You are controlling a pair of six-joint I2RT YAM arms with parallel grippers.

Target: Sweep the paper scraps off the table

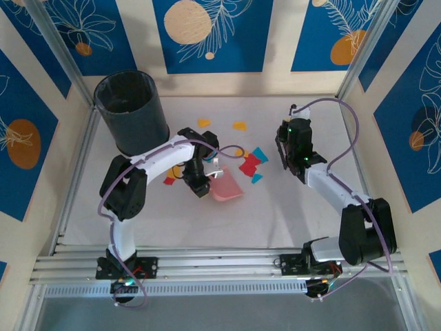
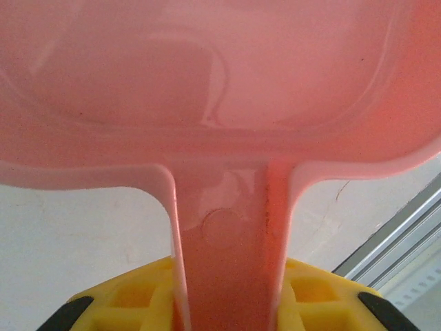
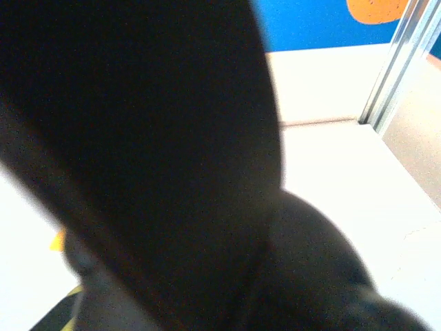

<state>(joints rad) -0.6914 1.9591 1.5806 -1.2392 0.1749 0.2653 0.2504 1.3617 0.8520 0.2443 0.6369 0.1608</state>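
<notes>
the paper scraps (image 1: 251,163) are thin, flat and very light, so you should not try to pinch them. i judge that they will slide easily on the smooth table (image 1: 172,221), but they may fly away or stay stuck flat if you push too fast. it is better to push them from the side with a low edge than to take hold of them. most of them, red and teal, lie in a small group near the middle of the table, a little toward the right edge. two orange pieces (image 1: 239,125) lie apart, closer to the far edge, and a few red and yellow ones (image 1: 170,181) lie partly under the left arm. a dark round bin (image 1: 131,110) stands in the far left corner.

your left gripper (image 1: 198,183) is almost closed, and its yellow pads (image 2: 124,303) press from both sides on the handle (image 2: 231,262) of the pink dustpan (image 1: 227,187). the pan looks like stiff plastic, and it is near the red and teal group, on its near left side. i cannot tell whether its lip touches the table. your right gripper (image 1: 291,141) is almost closed, over the table toward the right edge. a dark shape stands very close before its wrist camera, but i cannot tell what it is or whether the gripper has it.
</notes>
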